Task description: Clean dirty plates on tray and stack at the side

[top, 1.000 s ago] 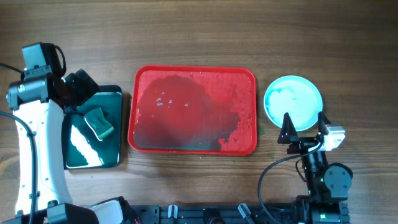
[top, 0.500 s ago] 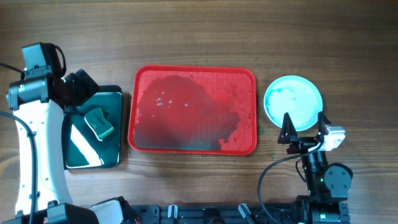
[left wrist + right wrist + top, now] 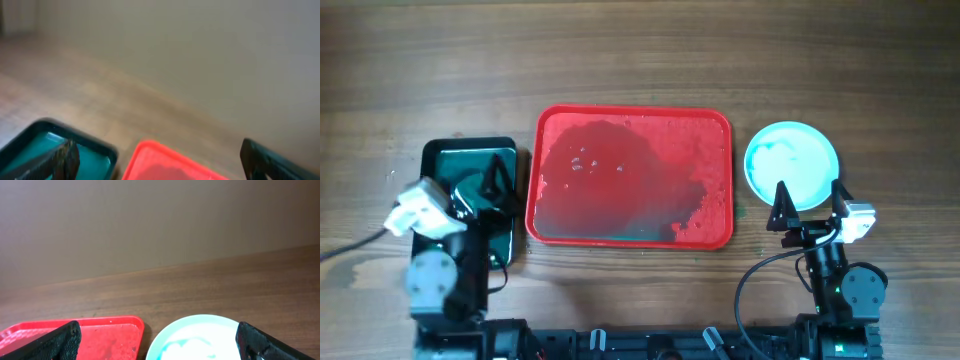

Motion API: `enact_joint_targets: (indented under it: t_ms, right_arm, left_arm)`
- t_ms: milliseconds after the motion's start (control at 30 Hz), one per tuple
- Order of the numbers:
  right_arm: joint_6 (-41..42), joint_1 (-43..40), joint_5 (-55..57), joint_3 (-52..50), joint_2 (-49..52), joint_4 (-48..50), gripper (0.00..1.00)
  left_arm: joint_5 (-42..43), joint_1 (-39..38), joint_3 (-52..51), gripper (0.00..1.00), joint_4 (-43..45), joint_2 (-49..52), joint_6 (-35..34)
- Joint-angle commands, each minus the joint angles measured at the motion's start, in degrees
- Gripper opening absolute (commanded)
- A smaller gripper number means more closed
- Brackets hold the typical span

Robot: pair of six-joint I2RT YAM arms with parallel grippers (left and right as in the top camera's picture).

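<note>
Overhead first: the wooden table (image 3: 620,50), and the red tray (image 3: 620,185) dead centre carries no plates, only a wet film and specks, so I judge the cleaning finished. Left of it, the black-rimmed green basin (image 3: 470,148) holds what looks like a green sponge, handy for washing. The plates (image 3: 792,165) sit on the wood just right of the tray, the stacking spot; I see only the top one. Left gripper (image 3: 478,186) hangs over the basin, jaws wide, empty; right gripper (image 3: 810,203) sits near the plates, likewise spread, holding nothing.

One tray (image 3: 630,180); one basin (image 3: 460,157); one plate (image 3: 792,165) visible.
</note>
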Motion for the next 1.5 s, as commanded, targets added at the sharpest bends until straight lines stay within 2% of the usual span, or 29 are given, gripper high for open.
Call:
enact_joint_targets:
  t_ms: [0, 100, 200, 300, 1467]
  right_arm:
    - [-0.6, 0.2, 0.1, -0.1, -0.5, 0.2, 1.00]
    - [-0.6, 0.2, 0.1, -0.1, -0.5, 0.2, 1.00]
    - [-0.6, 0.2, 0.1, -0.1, -0.5, 0.2, 1.00]
    - [-0.6, 0.2, 0.1, -0.1, -0.5, 0.2, 1.00]
    - [-0.6, 0.2, 0.1, -0.1, -0.5, 0.1, 1.00]
  left_arm:
    - [4.0, -0.3, -12.7, 1.00, 9.5, -8.4, 0.0]
    - [4.0, -0.3, -21.5, 1.00, 15.8, -15.7, 2.2]
    - [5.4, -0.2, -24.6, 1.00, 15.3, -18.9, 7.8]
    - [6.1, -0.2, -26.6, 1.00, 13.5, -18.9, 10.2]
    - [7.4, -0.2, -28.6, 1.00, 12.2, -18.9, 10.7]
